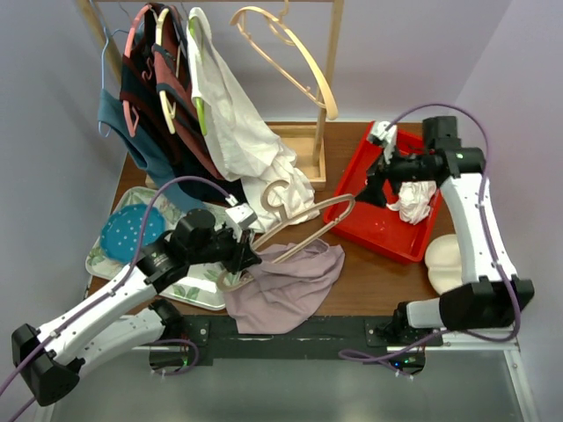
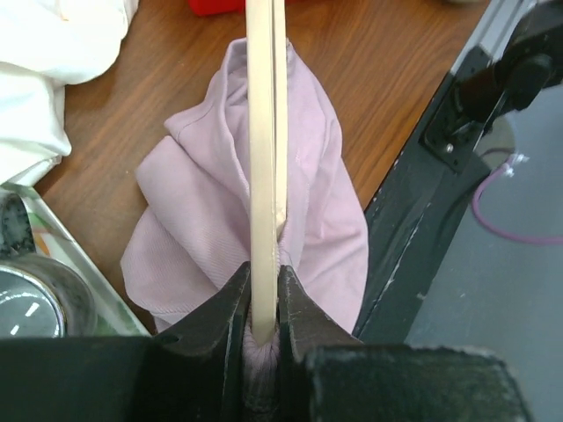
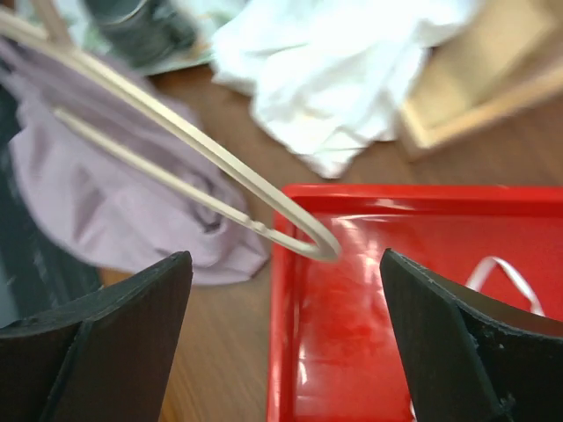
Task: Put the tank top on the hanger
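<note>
Pinched together with the hanger (image 2: 264,132) at its near end, the tank top (image 1: 281,290) hangs crumpled: thin, limp, light, likely best pinched by a strap. The left gripper (image 2: 264,303) clamps that end; at the far end the right gripper (image 3: 283,264) gapes empty.

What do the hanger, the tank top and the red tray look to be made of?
The hanger looks like pale plastic: matte, cream-tan, with a lengthwise line. The tank top is thin soft fabric, dusty pink and matte, falling in loose folds. The red tray is probably plastic: glossy, with bright reflections on its floor.
</note>
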